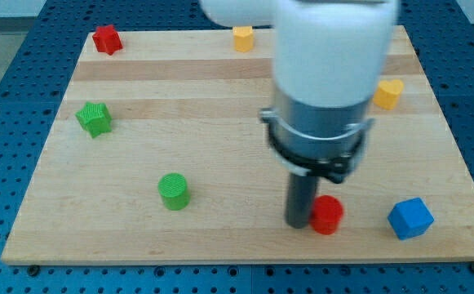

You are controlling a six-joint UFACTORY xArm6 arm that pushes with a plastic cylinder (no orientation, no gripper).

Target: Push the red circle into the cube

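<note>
The red circle, a short red cylinder, stands near the view's bottom right on the wooden board. The blue cube sits to its right, apart from it by a clear gap. My tip is the lower end of the dark rod, right against the red circle's left side. The arm's white and grey body hangs above it and hides the board behind.
A green cylinder stands at bottom centre-left and a green star-shaped block at the left. A red star-shaped block is at top left, a yellow block at top centre, and a yellow heart-like block at the right.
</note>
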